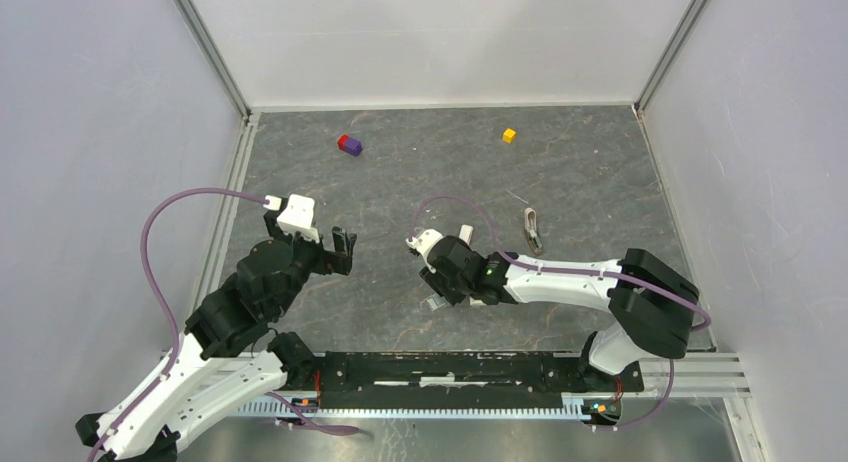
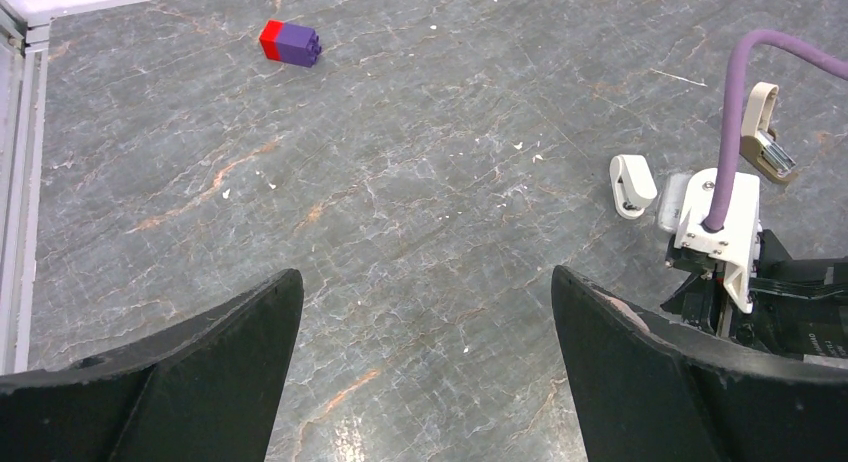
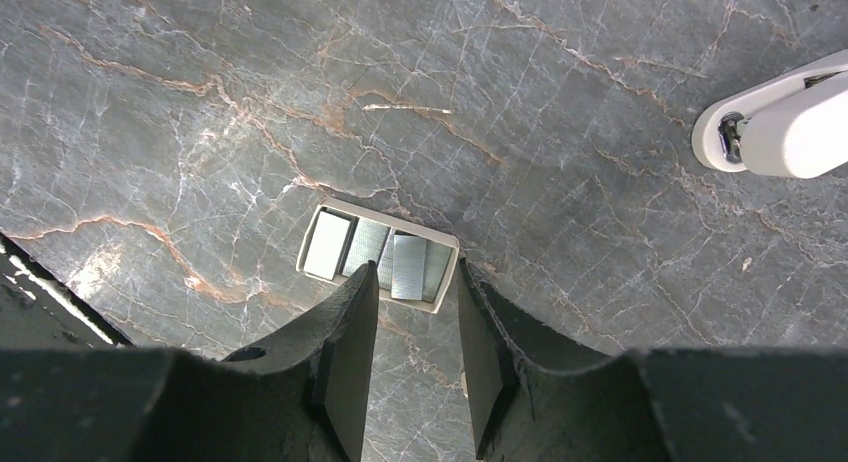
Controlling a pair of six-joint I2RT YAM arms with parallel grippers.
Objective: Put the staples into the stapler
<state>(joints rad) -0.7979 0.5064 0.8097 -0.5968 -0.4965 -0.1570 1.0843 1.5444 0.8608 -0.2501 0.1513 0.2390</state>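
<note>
The right wrist view best shows the staples (image 3: 366,248): grey strips in a shallow pale tray (image 3: 392,222) on the desk (image 3: 200,102). The tray's near edge sits right at the tips of the right jaws, which stand partly apart with nothing clamped between them. The left wrist view shows the stapler (image 2: 765,132) best, hinged open with grey metal inside; it lies beyond the right wrist, apart from both pairs of jaws. A small white rounded piece (image 2: 632,185) lies near the tray. The left jaws gape wide and empty above the desk
</note>
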